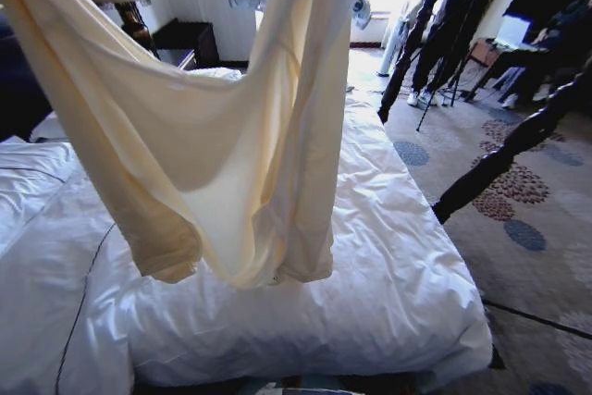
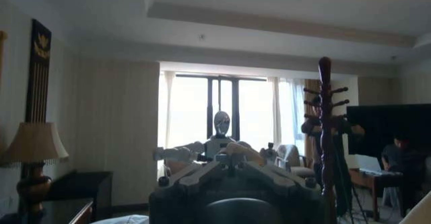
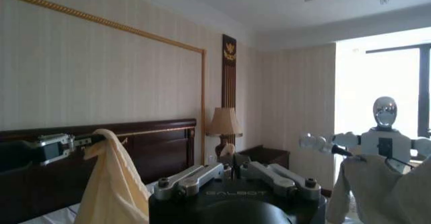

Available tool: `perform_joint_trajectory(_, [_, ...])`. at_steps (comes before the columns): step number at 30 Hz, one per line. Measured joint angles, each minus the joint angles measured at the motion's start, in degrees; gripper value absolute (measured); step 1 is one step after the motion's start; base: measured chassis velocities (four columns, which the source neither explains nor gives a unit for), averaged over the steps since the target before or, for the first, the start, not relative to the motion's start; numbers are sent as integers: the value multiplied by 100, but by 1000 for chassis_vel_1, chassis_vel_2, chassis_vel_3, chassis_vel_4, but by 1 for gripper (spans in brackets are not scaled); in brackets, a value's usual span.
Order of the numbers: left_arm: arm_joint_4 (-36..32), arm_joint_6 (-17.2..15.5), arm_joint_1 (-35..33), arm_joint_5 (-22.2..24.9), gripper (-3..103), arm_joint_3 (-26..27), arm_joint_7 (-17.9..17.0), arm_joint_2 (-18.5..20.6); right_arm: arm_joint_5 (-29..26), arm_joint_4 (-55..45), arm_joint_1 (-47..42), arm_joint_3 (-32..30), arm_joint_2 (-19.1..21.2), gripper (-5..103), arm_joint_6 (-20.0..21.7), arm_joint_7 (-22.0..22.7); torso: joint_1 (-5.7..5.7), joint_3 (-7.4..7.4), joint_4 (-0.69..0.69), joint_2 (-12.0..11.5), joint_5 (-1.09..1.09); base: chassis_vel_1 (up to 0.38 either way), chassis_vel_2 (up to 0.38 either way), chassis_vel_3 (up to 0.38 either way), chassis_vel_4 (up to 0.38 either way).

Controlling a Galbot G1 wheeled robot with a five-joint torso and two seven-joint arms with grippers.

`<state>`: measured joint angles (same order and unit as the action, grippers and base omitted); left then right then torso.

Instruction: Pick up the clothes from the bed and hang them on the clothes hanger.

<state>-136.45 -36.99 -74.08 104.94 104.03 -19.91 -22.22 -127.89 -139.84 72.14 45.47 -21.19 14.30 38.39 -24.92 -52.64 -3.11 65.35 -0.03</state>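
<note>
shirt [image 1: 213,136] hangs over the bed [image 1: 388,256], pinched in the left hand [image 3: 91,140]

Yellow shirt [image 1: 213,136] above white bed [image 1: 388,265]

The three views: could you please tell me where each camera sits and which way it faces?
Head view: on the head, looking down at the bed and the hanging shirt.
Left wrist view: on that wrist, facing the window over the left gripper.
Right wrist view: on that wrist, facing the headboard over the right gripper; the left gripper holds the shirt.
Both wrist views show the second robot.
</note>
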Motion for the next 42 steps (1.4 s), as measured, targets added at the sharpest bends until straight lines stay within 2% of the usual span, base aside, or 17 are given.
perform_joint_trajectory(4, [-145, 143, -168, -165, 0, 0, -24, -119, -241, -235, 103, 44, 329, 0, 41, 52, 3, 3, -1, 1, 0, 0, 0, 0, 0])
perform_joint_trajectory(7, [-186, 255, -308, -547, 0, -376, 141, -268, 469, -270, -223, 589, 500, 0, 13, -233, 2, 1, 0, 0, 2, 0, 0, 0, 0])
perform_joint_trajectory(8, [-186, 255, -308, -547, 0, -376, 141, -268, 469, -270, -223, 589, 500, 0, 13, -233, 2, 1, 0, 0, 2, 0, 0, 0, 0])
perform_joint_trajectory(9, [-237, 284, -388, -650, 0, -496, 210, -384, 834, -270, -353, 799, 629, 0, 15, -398, 0, 0, 2, 0, 1, 0, 0, 0, 0])
perform_joint_trajectory(11, [-289, 294, -429, -700, 0, -600, 247, -505, 1061, -270, -569, 826, 729, 0, 21, -505, -2, 0, 1, 0, 1, 0, 0, 0, 0])
perform_joint_trajectory(13, [-337, 321, -463, -809, 0, -801, 290, -690, 1473, -235, -1013, 796, 862, 0, 33, -677, -1, 0, 1, 0, 1, 0, 0, 0, 0])
perform_joint_trajectory(17, [-297, 368, -463, -1058, 0, -1003, 376, -788, 1930, -84, -2001, 59, 890, 0, 39, -776, 3, 3, -3, 1, 1, 0, 0, 0, 0])
perform_joint_trajectory(20, [-149, 424, -417, -1246, 0, -1148, 443, -751, 2294, 103, -2999, -428, 674, 0, 0, -768, 1, 2, 1, 0, 1, 0, 0, 0, 0])
perform_joint_trajectory(21, [-149, 424, -417, -1246, 0, -1148, 443, -751, 2294, 103, -2999, -428, 674, 0, 0, -768, 1, 2, 1, 0, 1, 0, 0, 0, 0])
perform_joint_trajectory(24, [16, 483, -445, -1371, 0, -1185, 528, -681, 2765, 474, -3878, -843, 163, 0, -29, -745, -1, 0, 0, 0, 2, 0, 0, 0, 0])
perform_joint_trajectory(25, [16, 483, -445, -1371, 0, -1185, 528, -681, 2765, 474, -3878, -843, 163, 0, -29, -745, -1, 0, 0, 0, 2, 0, 0, 0, 0])
perform_joint_trajectory(28, [173, 529, -428, -1482, 0, -1340, 541, -618, 3259, 937, -4310, -904, -491, 0, -82, -731, 1, 1, 2, 0, 1, 0, 0, 0, 0])
perform_joint_trajectory(31, [256, 555, -396, -1597, 0, -1480, 561, -601, 3401, 1142, -4403, -896, -751, 0, -110, -703, 1, 1, 1, 0, -1, 0, 0, 0, 0])
perform_joint_trajectory(33, [412, 589, -359, -1792, 0, -1727, 654, -588, 3595, 1508, -4523, -854, -1196, 0, -149, -626, 0, 0, 2, 0, -1, 0, 0, 0, 0])
perform_joint_trajectory(35, [445, 595, -350, -1829, 0, -1783, 677, -586, 3640, 1584, -4540, -837, -1271, 0, -159, -622, 0, 0, 2, 0, -1, 0, 0, 0, 0])
perform_joint_trajectory(38, [772, 736, -226, -2084, 0, -2330, 805, -537, 3984, 2032, -4693, -758, -1643, 0, -184, -678, 0, 0, 0, 0, -1, 0, 0, 0, 0])
perform_joint_trajectory(42, [1131, 904, -73, -2343, 0, -2847, 918, -478, 4214, 2341, -4888, -757, -1886, 0, -184, -748, 0, 1, -1, 0, 0, 0, 0, 0, 0])
